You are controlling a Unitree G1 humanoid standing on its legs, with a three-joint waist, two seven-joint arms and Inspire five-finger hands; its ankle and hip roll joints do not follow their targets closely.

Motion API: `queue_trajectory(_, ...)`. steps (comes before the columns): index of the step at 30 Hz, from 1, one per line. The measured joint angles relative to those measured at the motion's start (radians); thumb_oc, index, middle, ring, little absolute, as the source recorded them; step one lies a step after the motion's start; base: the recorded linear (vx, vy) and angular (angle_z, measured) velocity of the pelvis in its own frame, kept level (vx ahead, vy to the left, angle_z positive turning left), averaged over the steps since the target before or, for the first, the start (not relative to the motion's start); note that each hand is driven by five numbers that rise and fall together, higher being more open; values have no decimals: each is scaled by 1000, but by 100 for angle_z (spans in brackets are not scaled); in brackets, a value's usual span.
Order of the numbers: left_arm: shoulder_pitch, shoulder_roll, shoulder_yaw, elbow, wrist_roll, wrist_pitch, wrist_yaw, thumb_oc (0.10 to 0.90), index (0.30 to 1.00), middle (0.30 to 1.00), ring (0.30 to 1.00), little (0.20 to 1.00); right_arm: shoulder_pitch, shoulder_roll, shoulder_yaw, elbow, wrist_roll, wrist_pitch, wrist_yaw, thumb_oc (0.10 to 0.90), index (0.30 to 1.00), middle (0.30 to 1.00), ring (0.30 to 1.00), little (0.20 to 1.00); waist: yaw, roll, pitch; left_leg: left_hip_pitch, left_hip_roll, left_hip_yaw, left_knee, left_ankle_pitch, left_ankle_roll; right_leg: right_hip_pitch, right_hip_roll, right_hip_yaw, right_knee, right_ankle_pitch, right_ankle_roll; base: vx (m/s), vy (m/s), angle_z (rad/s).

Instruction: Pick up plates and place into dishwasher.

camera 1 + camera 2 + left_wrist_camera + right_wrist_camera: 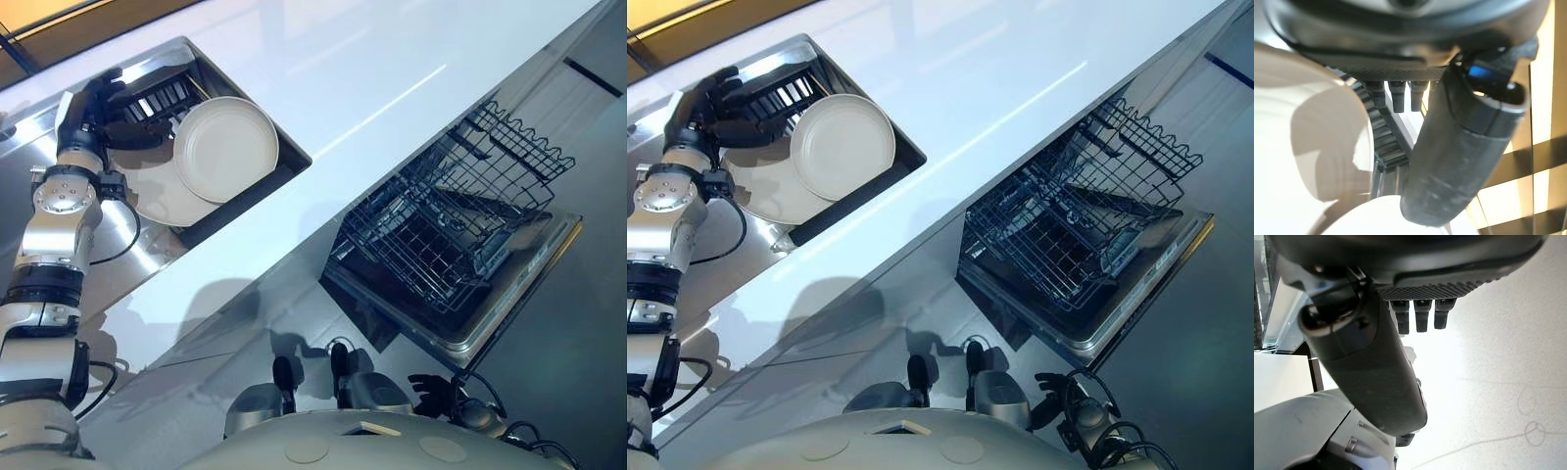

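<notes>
Dark right robot hand (434,392) low, round cream plates (225,149), wire dishwasher rack (460,215)

Head stereo pair looking down, sharing sink (245,186), desk (392,69) and dishwasher rack (451,225). Wrist views very close along each hand: left hand (1459,161), right hand (1371,367).
</notes>
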Motion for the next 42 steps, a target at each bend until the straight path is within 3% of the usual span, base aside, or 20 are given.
queue_trajectory(7, -56, 0, -8, -1, -150, 0, -60, 800, 900, 900, 900, 900, -30, -1, 0, -2, 0, -7, -20, 800, 900, 900, 900, 900, 4, -1, 56, -9, -2, 0, 0, 0, 3, -13, -1, 0, 10, 0, 1, 8, 46, 0)
queue_trajectory(13, -72, 0, -51, -9, -215, 5, -191, 800, 900, 900, 900, 900, -50, -1, -1, -8, 0, -21, -24, 800, 900, 900, 900, 900, 0, 2, 68, -8, -1, 0, 0, -3, 8, -14, -1, -2, 11, 0, 1, -1, 19, 0)
queue_trajectory(21, -98, 48, -77, -9, -215, 51, -367, 800, 900, 900, 900, 900, -59, -2, -1, -7, -2, -23, -27, 800, 900, 900, 900, 900, 1, 10, 73, -8, -2, -3, 0, -3, 8, -13, -4, -7, 11, 0, 1, -1, 1, 0)
queue_trajectory(25, -114, 60, -89, -9, -213, 78, -452, 800, 900, 900, 900, 900, -62, -9, -2, -7, -2, -21, -28, 800, 900, 900, 900, 900, 2, 27, 83, -6, -6, -6, 0, -2, 10, -9, -7, -9, 11, 0, 1, -3, 1, 1)
queue_trajectory(32, -167, 150, -153, -10, -156, 133, -595, 800, 900, 900, 900, 900, -71, -14, -2, -7, -2, -19, -25, 800, 900, 900, 900, 900, 5, 46, 94, 3, -10, -14, 0, -2, 11, 3, -12, -12, 11, -2, 4, -37, -16, 3)
queue_trajectory(33, -177, 165, -160, -12, -132, 137, -622, 493, 636, 636, 636, 593, -74, -14, -2, -7, -2, -18, -23, 800, 900, 900, 900, 900, 5, 47, 93, 4, -11, -17, 0, -2, 11, 5, -13, -13, 11, -2, 4, -46, -31, 4)
queue_trajectory(34, -184, 174, -172, -15, -118, 138, -633, 377, 538, 538, 538, 477, -74, -14, -2, -7, -2, -18, -22, 800, 900, 900, 900, 900, 4, 48, 93, 6, -11, -20, 0, -2, 11, 7, -13, -13, 11, -2, 4, -42, -33, 4)
queue_trajectory(35, -191, 181, -186, -21, -104, 139, -633, 320, 488, 488, 488, 420, -75, -14, -2, -7, -2, -18, -21, 800, 900, 900, 900, 900, 5, 49, 93, 7, -11, -21, 0, -2, 11, 8, -13, -14, 11, -2, 4, -33, -34, 3)
queue_trajectory(36, -194, 187, -192, -30, -89, 140, -632, 317, 486, 486, 486, 417, -80, -14, -2, -7, -2, -17, -19, 800, 900, 900, 900, 900, 5, 49, 93, 8, -11, -21, 0, -2, 11, 9, -14, -14, 11, -2, 4, -31, -33, 2)
queue_trajectory(37, -195, 193, -194, -40, -82, 139, -625, 138, 333, 333, 333, 238, -86, -14, -2, -7, -2, -15, -19, 800, 900, 900, 900, 900, 4, 50, 92, 8, -12, -22, 0, -1, 11, 10, -14, -15, 10, -2, 4, -30, -39, 2)
queue_trajectory(38, -196, 195, -193, -48, -76, 137, -606, 100, 300, 300, 300, 200, -90, -14, -2, -7, -2, -11, -19, 800, 900, 900, 900, 900, 4, 50, 92, 8, -12, -23, 0, -1, 11, 11, -14, -15, 10, -2, 4, -21, -35, 3)
queue_trajectory(40, -197, 196, -193, -59, -74, 110, -553, 138, 333, 333, 333, 238, -100, -14, -2, -4, -1, -5, -19, 800, 900, 900, 900, 900, 3, 50, 92, 14, -12, -28, 0, -1, 11, 20, -15, -18, 5, -2, 4, -12, -33, 5)
queue_trajectory(42, -197, 196, -191, -86, -71, 78, -500, 100, 300, 300, 300, 200, -107, -14, -2, -3, -1, -2, -20, 800, 900, 900, 900, 900, 6, 50, 92, 19, -13, -33, 0, -1, 11, 29, -15, -20, -2, -2, 4, 1, -27, 5)
